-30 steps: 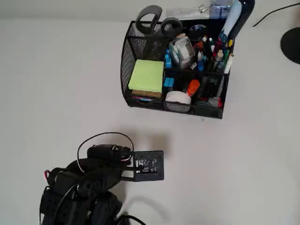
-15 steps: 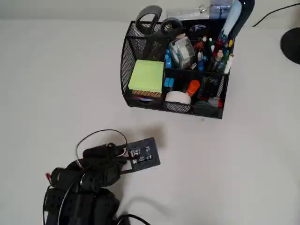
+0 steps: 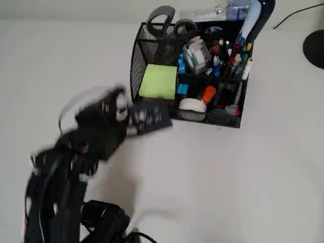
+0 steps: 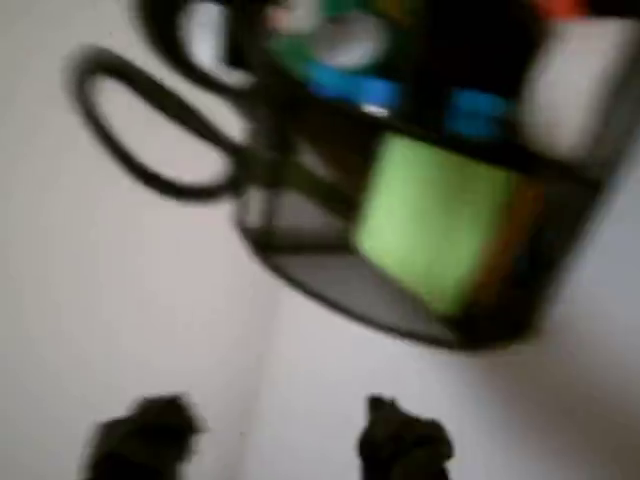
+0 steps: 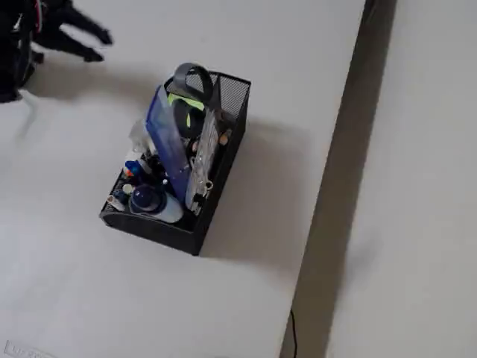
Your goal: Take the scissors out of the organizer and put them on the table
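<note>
The scissors [image 3: 163,21] stand in the back left compartment of the black mesh organizer [image 3: 135,66], their two dark grey loop handles above its rim. The wrist view shows the handles [image 4: 150,130] at upper left, blurred, with the organizer [image 4: 330,280] ahead. My gripper [image 4: 270,440] is open with nothing between its fingers and sits short of the organizer, over the off-white table [image 3: 243,172]. In the fixed view the open gripper [image 5: 97,45] is at top left, apart from the organizer [image 5: 231,93] and the scissors handle [image 5: 192,74]. My arm [image 3: 96,126] is motion-blurred.
The organizer also holds a green sticky-note pad [image 3: 158,81], a tape roll [image 3: 196,53], pens [image 3: 233,55] and a tall blue item [image 3: 253,20]. A black round object [image 3: 316,48] lies at the right edge. The table's edge [image 5: 335,186] runs along a dark gap.
The arm has swung from the near left of the table up toward the organizer's front left corner, with its wrist now just beside the mesh wall. The organizer and scissors have not moved.
</note>
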